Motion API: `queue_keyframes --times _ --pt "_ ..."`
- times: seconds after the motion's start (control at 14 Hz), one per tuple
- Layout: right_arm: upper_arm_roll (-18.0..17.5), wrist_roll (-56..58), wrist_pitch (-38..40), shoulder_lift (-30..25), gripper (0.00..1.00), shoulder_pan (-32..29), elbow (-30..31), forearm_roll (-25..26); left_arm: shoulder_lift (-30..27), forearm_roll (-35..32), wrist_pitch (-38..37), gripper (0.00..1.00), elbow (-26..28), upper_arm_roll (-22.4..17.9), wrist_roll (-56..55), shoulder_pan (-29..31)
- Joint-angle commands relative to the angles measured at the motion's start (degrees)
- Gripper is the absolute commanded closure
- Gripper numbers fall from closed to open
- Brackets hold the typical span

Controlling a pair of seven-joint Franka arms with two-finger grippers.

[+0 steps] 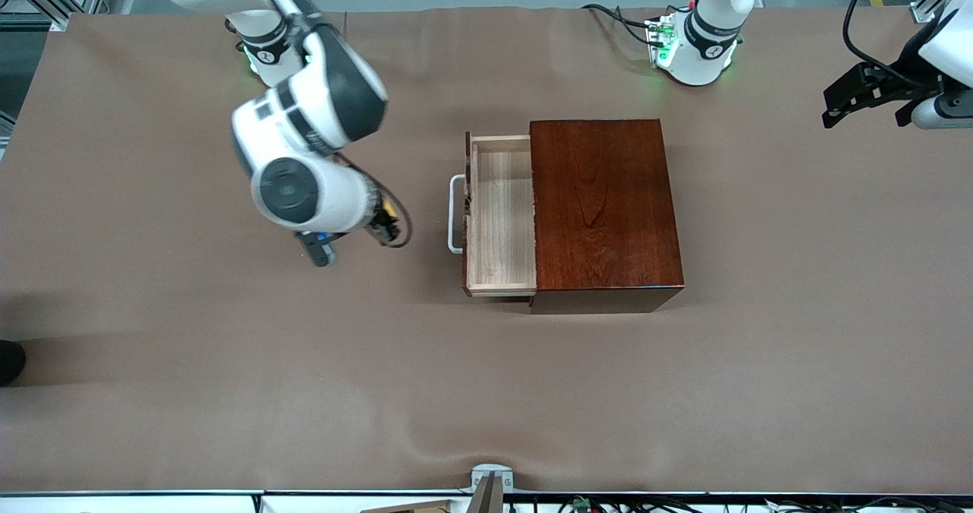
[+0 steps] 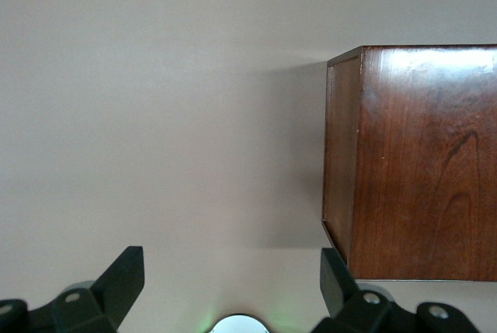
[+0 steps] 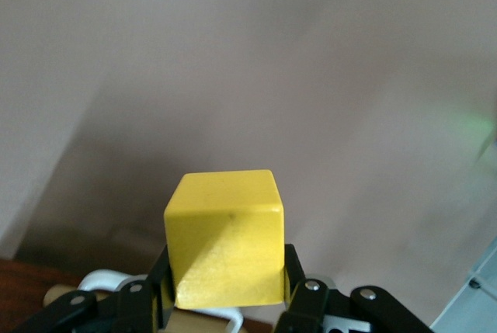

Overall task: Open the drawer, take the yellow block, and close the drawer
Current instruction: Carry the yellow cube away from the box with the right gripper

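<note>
The drawer (image 1: pixel 498 216) stands pulled out of the dark reddish-brown box (image 1: pixel 604 209), toward the right arm's end of the table. The part of its light-wood tray that shows is bare, and its white loop handle (image 1: pixel 456 213) faces the right arm. My right gripper (image 1: pixel 391 224) is in the air over the table beside the handle, shut on the yellow block (image 3: pixel 225 236). A sliver of the block shows in the front view (image 1: pixel 388 209). My left gripper (image 1: pixel 866 95) is open and empty, waiting over the left arm's end of the table. Its wrist view shows the box (image 2: pixel 419 162).
The brown table cover (image 1: pixel 228 361) spreads all round the box. The handle (image 3: pixel 101 280) shows just under the held block in the right wrist view. A metal clamp (image 1: pixel 490 486) sits at the table edge nearest the front camera.
</note>
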State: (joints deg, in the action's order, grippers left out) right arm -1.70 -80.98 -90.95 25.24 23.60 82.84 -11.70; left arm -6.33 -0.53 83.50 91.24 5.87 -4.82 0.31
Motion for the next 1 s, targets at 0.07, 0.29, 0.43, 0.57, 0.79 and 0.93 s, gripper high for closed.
queue_keyframes --times 0.07,0.29,0.43,0.57,0.79,0.93 --pt "-0.9 12.7 -0.6 -6.7 1.0 -7.3 8.6 0.4 -0.3 0.8 -0.8 0.0 -1.2 0.5 0.2 0.5" --pt "-0.8 28.6 -0.7 -6.7 1.0 -12.6 11.2 0.8 -0.2 0.8 -0.9 0.0 -1.6 0.5 0.3 0.7" --pt "-0.9 32.5 -0.9 -7.1 1.0 -16.2 12.0 1.1 0.4 0.8 -0.9 0.0 -1.7 0.5 0.0 0.4" --pt "-0.8 38.9 -1.2 -6.9 1.0 -18.7 12.3 2.6 0.4 0.8 -0.9 0.0 -1.7 0.5 0.1 0.4" --pt "-0.8 47.3 -5.1 -7.0 1.0 -22.6 15.7 5.2 0.4 0.8 -0.9 0.0 -1.7 0.5 0.1 0.4" --pt "-0.8 53.2 -10.8 -7.2 1.0 -25.4 20.1 5.8 0.4 0.8 -0.9 0.0 -1.9 0.6 0.0 0.2"
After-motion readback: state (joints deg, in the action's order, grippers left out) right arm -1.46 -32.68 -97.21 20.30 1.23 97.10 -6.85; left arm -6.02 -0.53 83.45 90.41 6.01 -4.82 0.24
